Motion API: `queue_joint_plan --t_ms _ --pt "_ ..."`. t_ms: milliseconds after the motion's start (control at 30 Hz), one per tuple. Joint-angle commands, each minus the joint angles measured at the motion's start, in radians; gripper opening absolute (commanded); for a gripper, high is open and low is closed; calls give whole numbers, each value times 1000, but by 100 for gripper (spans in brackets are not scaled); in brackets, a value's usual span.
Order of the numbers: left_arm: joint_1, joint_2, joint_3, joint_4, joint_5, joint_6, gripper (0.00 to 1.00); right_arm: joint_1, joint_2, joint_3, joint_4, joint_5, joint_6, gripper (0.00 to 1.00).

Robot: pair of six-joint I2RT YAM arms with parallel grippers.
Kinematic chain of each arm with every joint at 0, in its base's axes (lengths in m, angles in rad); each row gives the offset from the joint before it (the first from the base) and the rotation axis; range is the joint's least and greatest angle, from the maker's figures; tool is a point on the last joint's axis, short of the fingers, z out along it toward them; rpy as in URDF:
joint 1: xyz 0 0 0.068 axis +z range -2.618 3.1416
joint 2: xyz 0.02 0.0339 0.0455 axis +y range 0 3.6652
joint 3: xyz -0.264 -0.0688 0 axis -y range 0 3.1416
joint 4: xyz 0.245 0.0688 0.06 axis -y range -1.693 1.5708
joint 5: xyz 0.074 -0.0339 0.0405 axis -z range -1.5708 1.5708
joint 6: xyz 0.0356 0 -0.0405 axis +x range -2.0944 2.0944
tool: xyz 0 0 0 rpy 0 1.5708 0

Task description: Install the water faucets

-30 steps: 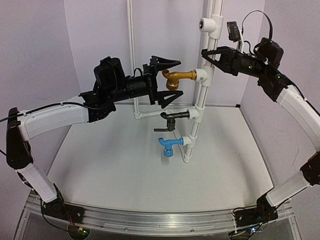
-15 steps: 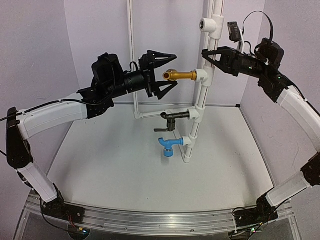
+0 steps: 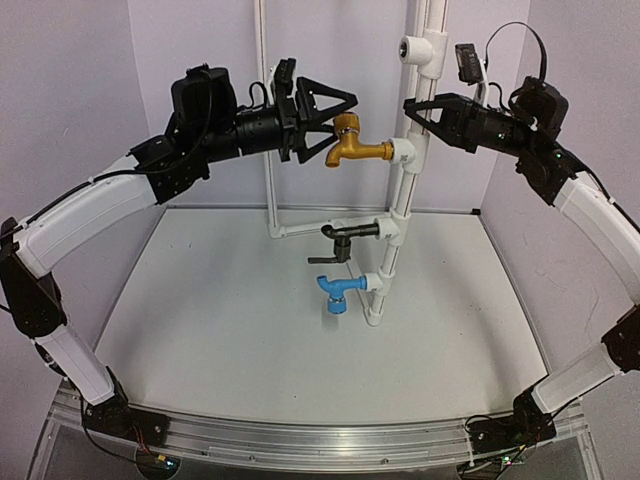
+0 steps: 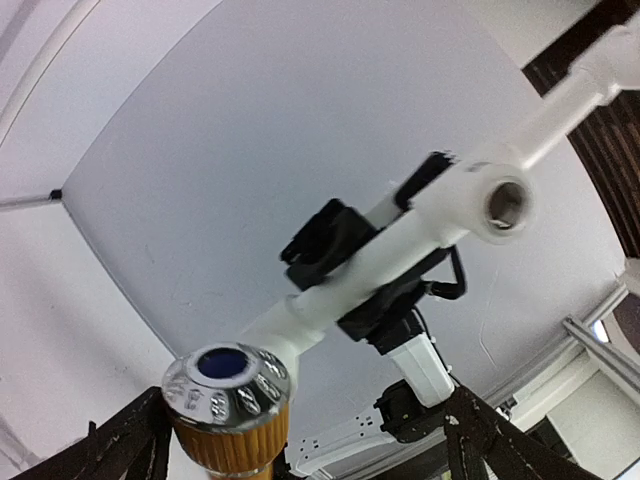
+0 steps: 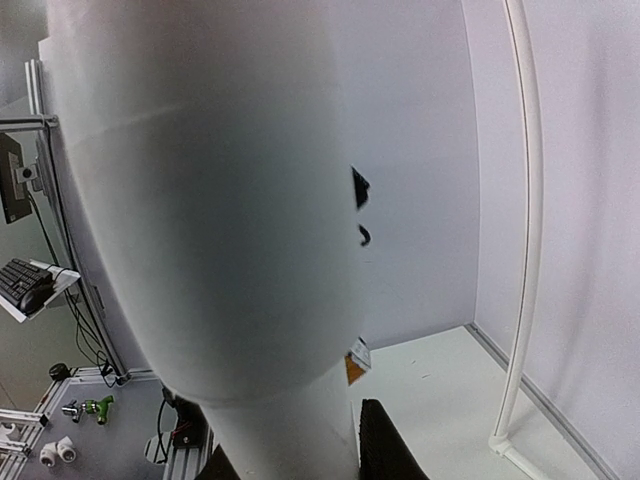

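The brass-gold faucet [image 3: 355, 148] sits screwed sideways into the white pipe stand [image 3: 404, 200] at the top. My left gripper [image 3: 322, 118] is open with its fingers either side of the faucet's knob. In the left wrist view the ribbed gold knob with its silver cap [image 4: 225, 392] is close to my left finger [image 4: 128, 440] and far from the right finger [image 4: 482, 432]. The black faucet [image 3: 346, 233] and the blue faucet [image 3: 334, 291] sit in lower fittings. My right gripper [image 3: 417, 112] is shut on the upright pipe, which fills the right wrist view [image 5: 200, 200].
An open white tee [image 3: 411, 47] tops the stand, above my right gripper. A thin white pole [image 3: 268, 120] stands behind the stand at the back wall. Purple walls close in on three sides. A metal rail [image 3: 300, 435] runs along the near edge.
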Motion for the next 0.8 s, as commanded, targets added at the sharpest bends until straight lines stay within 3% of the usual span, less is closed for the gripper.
queue_joint_plan --t_ms 0,167,400,767 --pt "2 12 160 -49 64 206 93 9 21 -34 -218 -40 168 3" --pt "2 38 232 -131 113 315 90 10 28 -29 -218 -37 168 3" --pt "-8 80 312 -212 216 352 85 10 42 -16 -220 -41 164 3" --pt "-7 31 326 -295 -57 380 99 9 64 -2 -220 -50 158 3"
